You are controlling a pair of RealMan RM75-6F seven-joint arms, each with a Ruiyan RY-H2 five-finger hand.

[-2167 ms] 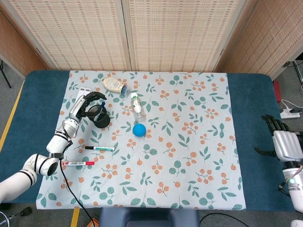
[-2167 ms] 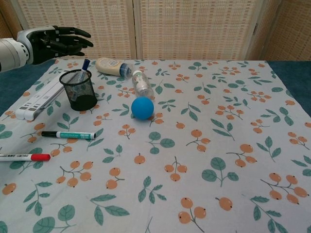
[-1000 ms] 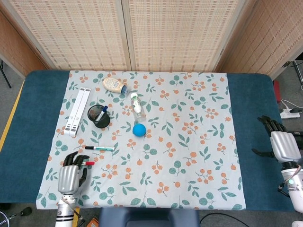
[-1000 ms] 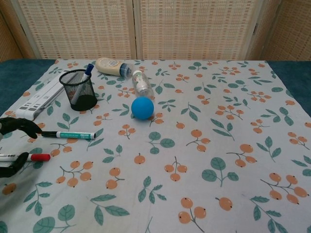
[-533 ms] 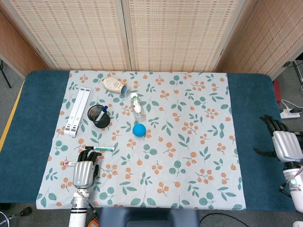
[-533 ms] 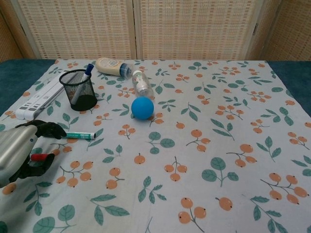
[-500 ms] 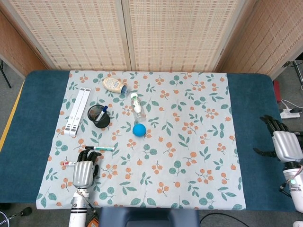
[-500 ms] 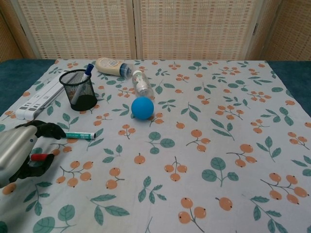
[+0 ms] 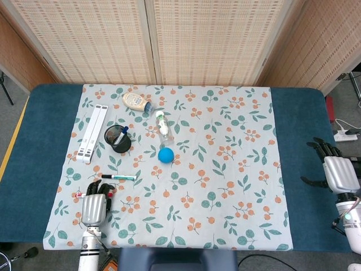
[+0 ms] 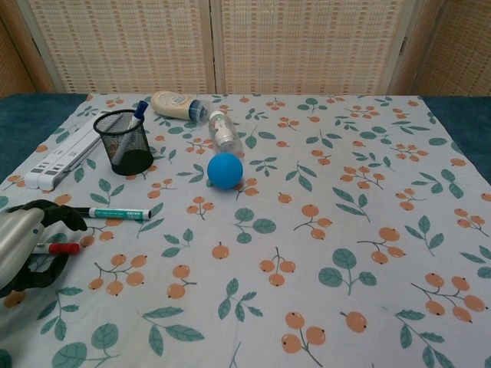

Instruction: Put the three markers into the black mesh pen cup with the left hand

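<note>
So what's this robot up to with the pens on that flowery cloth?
It is gathering markers into the black mesh pen cup. A blue marker already stands in the cup. The left hand is at the red marker, fingers around it on the cloth. A green marker lies loose nearby. The right hand hangs empty at the table's far edge.

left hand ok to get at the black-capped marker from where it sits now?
Probably yes. The left hand sits over the red-capped marker, and the black-capped marker lies bare on the floral tablecloth just beyond its fingers, with nothing between them. Whether the hand already grips the red one is unclear.
</note>
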